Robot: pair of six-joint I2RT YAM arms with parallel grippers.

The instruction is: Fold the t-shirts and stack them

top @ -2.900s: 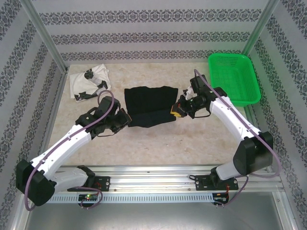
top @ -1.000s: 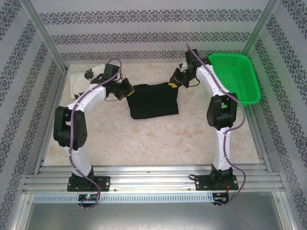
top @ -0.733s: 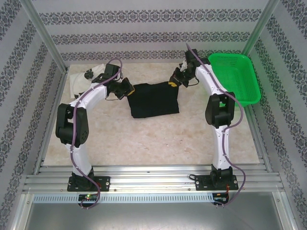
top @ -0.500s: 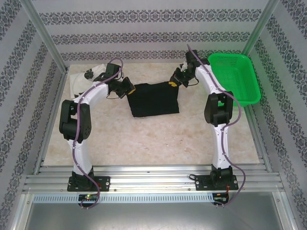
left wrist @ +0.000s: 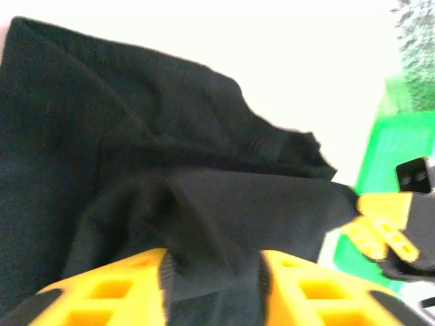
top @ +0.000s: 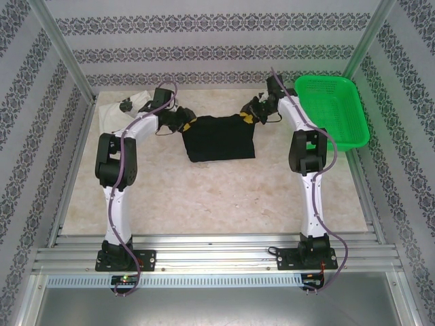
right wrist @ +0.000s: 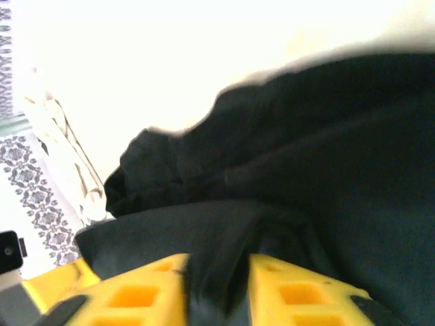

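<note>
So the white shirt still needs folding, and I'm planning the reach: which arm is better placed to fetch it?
Probably the left: its gripper sits beside the white shirt, while the right gripper is across the black shirt.

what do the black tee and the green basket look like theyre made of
Black t-shirt: looks like soft matte knit cloth; it creases and bunches between the left gripper's yellow fingers. Green basket: apparently rigid moulded plastic, with bright colour and mesh-patterned walls.

walls (top: pixel 204 51): white, dark patterned bands | tabletop (top: pixel 217 197): beige marbled | frame (top: pixel 61 54): aluminium posts
</note>
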